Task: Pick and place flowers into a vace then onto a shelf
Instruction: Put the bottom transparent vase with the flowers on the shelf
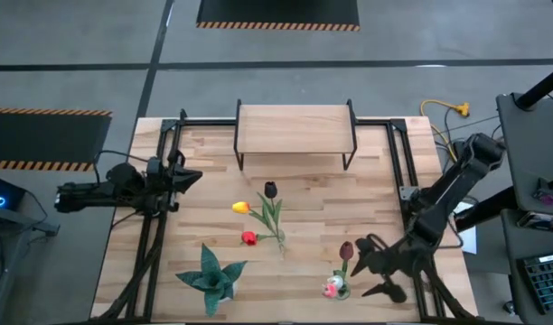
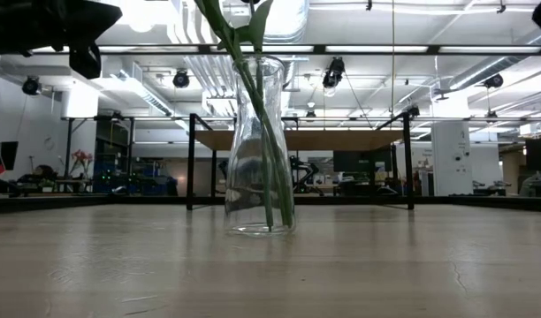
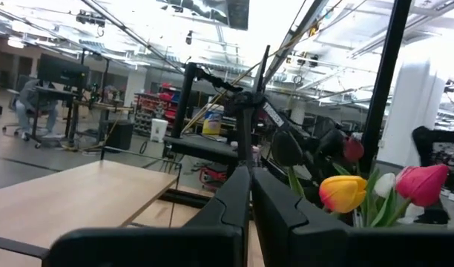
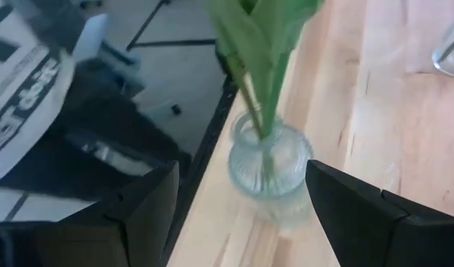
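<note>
The right gripper [image 1: 371, 268] hangs low over the table's near right corner with its fingers [image 4: 364, 215] spread wide and nothing between them yet; in the right wrist view they straddle a small ribbed glass vase [image 4: 270, 165] without touching it. That vase [image 1: 338, 287] stands close to the table's near edge and holds a maroon tulip [image 1: 346, 250], a white one and a pink one [image 1: 332, 288]. Their stems rise near upright from its neck, the maroon head leaning toward 12 o'clock in the high view. At about 10 o'clock from this gripper stands a taller clear vase [image 1: 280, 238] carrying the black [image 1: 270, 190], yellow-orange [image 1: 241, 207] and red [image 1: 248, 237] tulips, heads fanning toward 10 to 12 o'clock, long axes steep. The shelf [image 1: 295, 129] sits beyond it at 12 o'clock, bare. The left gripper [image 1: 188, 177] waits clenched shut at the table's left side. The likely risk: the small vase is light, top-heavy and near the edge, so one finger arriving first could push it over or off; closing on the stems above the neck would bend them instead. A spiky teal plant [image 1: 210, 277] lies at 9 o'clock, clear of the work.
</note>
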Action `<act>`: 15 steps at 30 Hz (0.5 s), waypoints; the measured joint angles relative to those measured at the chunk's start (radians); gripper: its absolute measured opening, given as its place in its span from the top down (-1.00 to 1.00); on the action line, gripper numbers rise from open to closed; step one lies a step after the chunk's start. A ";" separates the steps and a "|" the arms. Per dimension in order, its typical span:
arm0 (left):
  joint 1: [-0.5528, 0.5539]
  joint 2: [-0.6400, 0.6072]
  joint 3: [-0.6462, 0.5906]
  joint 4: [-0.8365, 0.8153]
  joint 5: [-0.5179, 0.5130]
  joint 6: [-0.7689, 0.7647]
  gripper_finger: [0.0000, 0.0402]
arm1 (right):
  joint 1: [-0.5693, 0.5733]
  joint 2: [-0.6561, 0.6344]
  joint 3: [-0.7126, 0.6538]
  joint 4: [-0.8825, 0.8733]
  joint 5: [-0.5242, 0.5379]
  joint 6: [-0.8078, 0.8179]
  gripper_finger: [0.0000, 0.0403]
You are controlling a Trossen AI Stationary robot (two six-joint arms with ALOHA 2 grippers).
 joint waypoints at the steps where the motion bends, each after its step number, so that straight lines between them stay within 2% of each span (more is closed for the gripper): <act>1: 0.000 0.007 0.000 0.001 -0.001 0.000 1.00 | -0.001 0.024 0.000 0.029 0.013 0.008 -0.41; 5: 0.000 0.029 -0.001 0.000 0.000 -0.001 1.00 | -0.004 0.107 0.001 0.085 0.053 0.026 -0.41; 15: 0.000 0.046 -0.001 -0.001 0.000 -0.068 1.00 | -0.004 0.270 0.012 0.270 0.073 0.028 -0.41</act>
